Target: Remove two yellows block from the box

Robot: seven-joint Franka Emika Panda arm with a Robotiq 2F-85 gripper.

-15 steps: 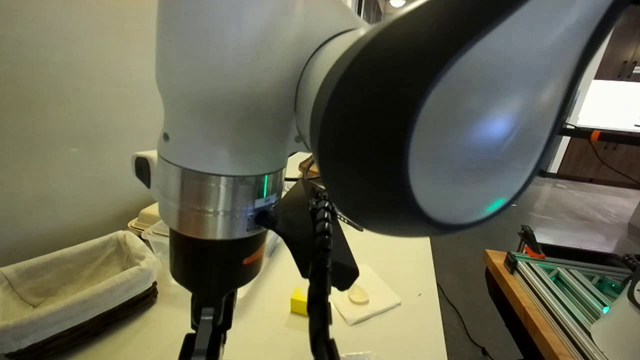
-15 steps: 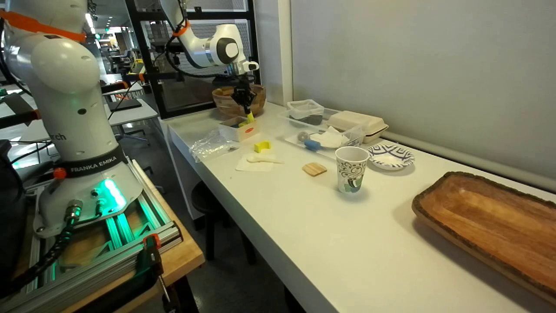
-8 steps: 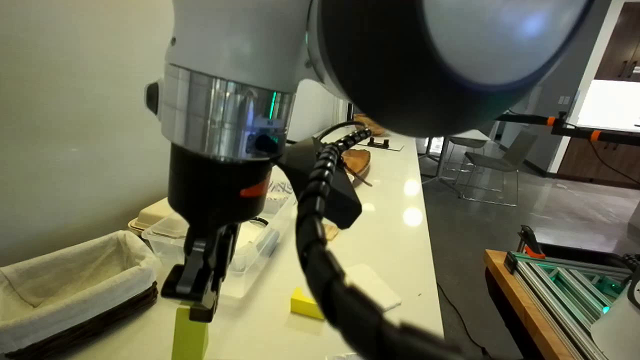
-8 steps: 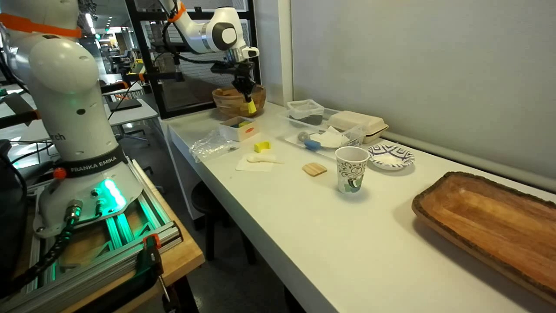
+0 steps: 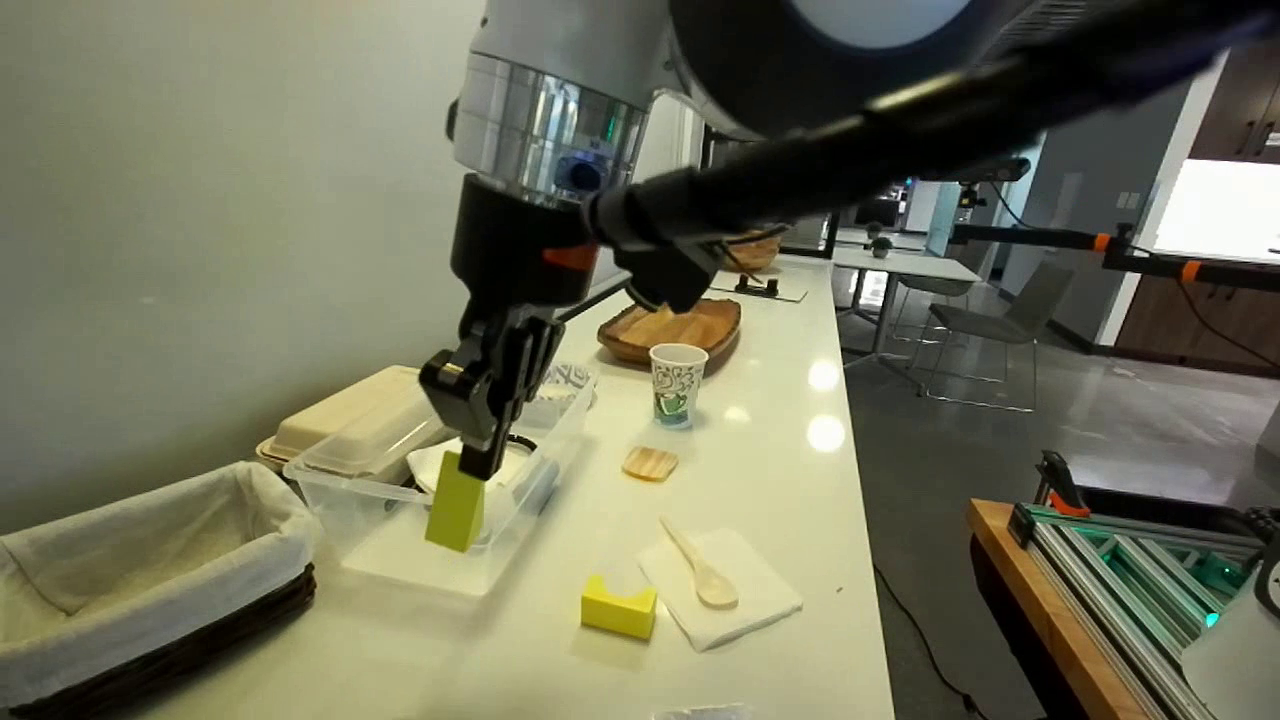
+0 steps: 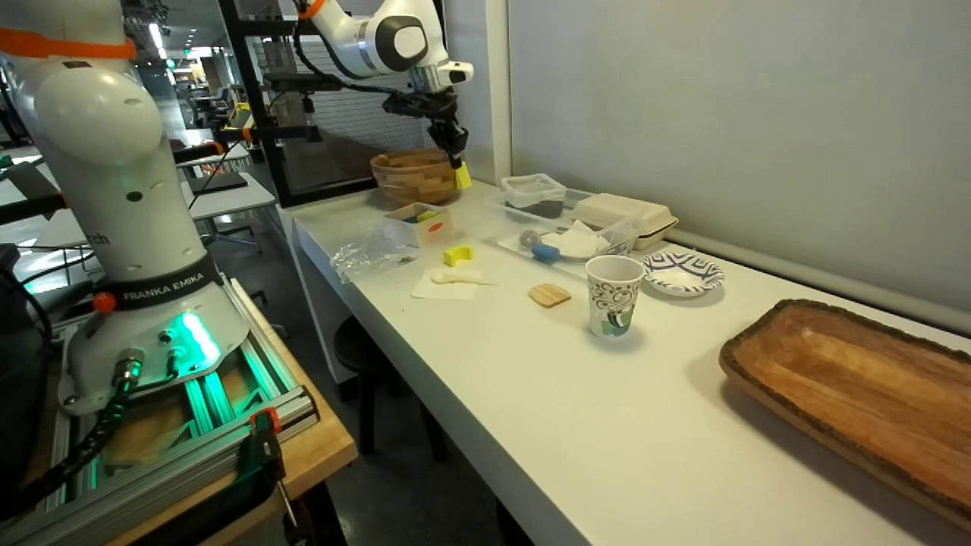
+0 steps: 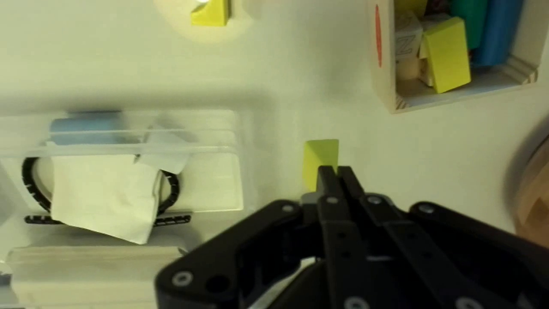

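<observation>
With a yellow arch-shaped block [image 7: 219,15] out at the wrist view's upper left and black fingers [image 7: 329,189] pinching a yellow wedge-shaped block [image 7: 317,156] mid-frame, outside the upper-right pale wooden box [image 7: 386,73], probably only placing remains.

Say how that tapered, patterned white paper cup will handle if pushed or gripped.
The paper cup would probably tip easily, its base being narrower than its mouth. Its rim looks thin, so squeezing could dent it. Being round, it would likely roll if toppled.
</observation>
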